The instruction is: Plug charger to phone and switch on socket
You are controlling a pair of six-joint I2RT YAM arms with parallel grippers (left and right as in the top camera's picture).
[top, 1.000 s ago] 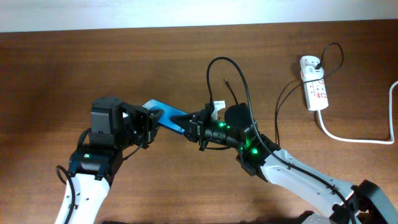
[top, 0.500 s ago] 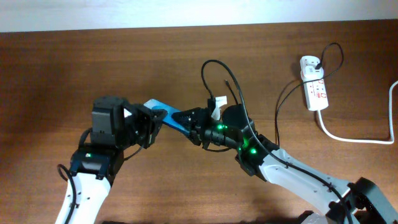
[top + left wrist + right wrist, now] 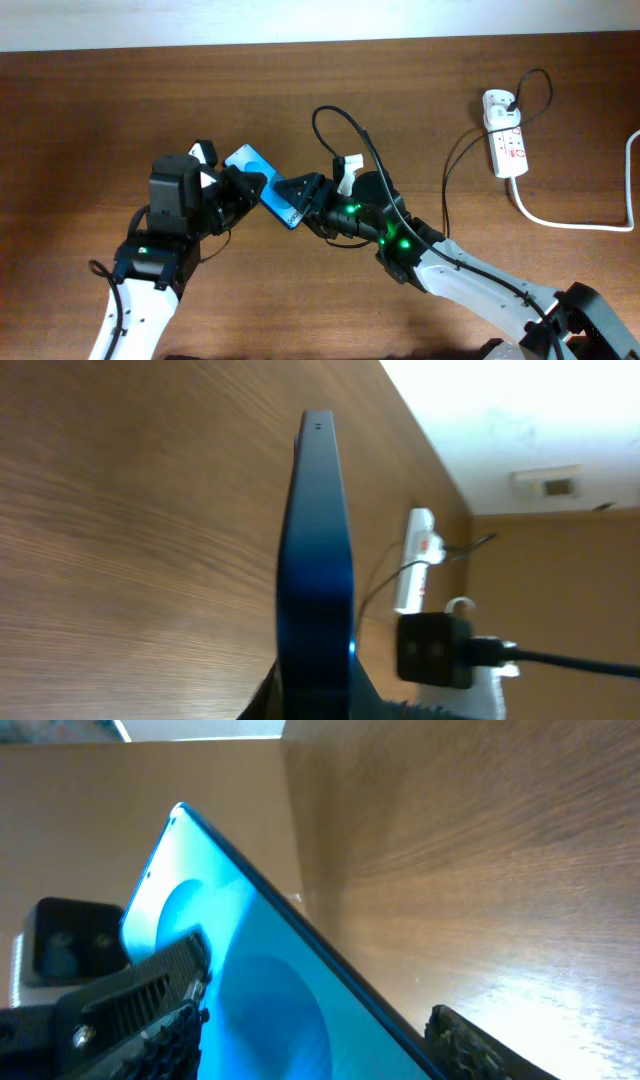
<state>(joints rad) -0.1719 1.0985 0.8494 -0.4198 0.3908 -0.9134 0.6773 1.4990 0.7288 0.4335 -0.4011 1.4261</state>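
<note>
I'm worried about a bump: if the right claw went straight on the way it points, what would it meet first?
The phone, which sits between the right claw's open fingers; behind it, probably the left claw gripping it.

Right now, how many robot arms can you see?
2. The left arm reaches in from the lower left, the right arm from the lower right; both meet at the phone in the middle.

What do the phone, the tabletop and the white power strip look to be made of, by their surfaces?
The slim blue-screened smartphone has a glass-like front, smooth and glossy; its dark edge could be plastic or metal. The brown table looks like wood or wood-look laminate, with visible grain and a slight sheen under glare. The white oblong power strip is probably hard moulded plastic, smooth and uniform.
</note>
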